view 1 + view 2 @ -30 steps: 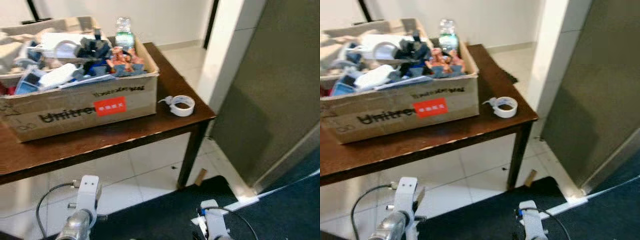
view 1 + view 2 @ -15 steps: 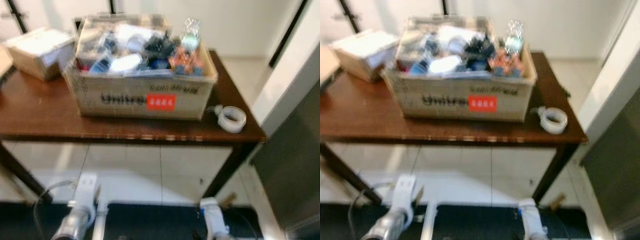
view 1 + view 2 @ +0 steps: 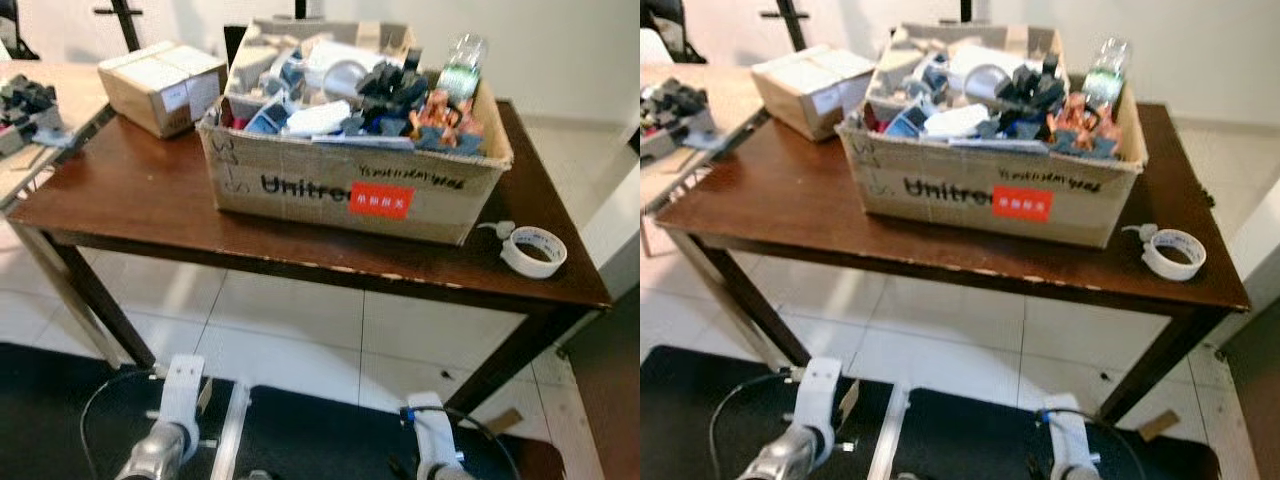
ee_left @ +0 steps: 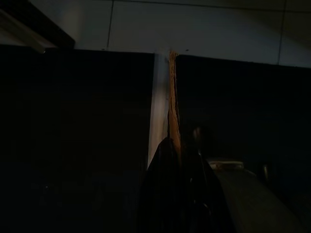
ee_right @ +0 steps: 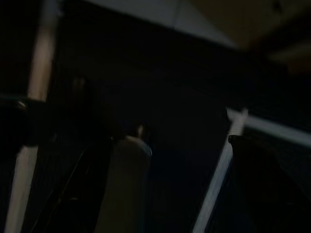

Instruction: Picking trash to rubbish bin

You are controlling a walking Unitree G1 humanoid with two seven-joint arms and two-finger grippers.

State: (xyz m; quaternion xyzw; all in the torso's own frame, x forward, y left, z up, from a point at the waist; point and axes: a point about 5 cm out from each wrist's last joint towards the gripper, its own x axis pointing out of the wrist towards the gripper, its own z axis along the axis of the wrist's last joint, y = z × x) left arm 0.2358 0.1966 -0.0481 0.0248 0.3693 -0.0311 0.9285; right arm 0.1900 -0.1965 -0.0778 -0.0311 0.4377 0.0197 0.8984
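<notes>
A cardboard box (image 3: pixel 350 185) heaped with trash (image 3: pixel 345 95) sits mid-desk (image 3: pixel 140 195); a tape roll (image 3: pixel 533 251) lies at its 4 o'clock, a small carton (image 3: pixel 162 85) at 10 o'clock. Both arms are moving; each end effector's finger state cannot be told.

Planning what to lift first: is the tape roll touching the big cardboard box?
Apart. The left eye view shows bare tabletop between the tape roll and the cardboard box.

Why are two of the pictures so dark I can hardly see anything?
Left and right wrist views: very dark, since both arms hang low over dark flooring in front of the table. Left and right eye views: bright, slightly soft; the cardboard box and tape roll show clearly.
</notes>
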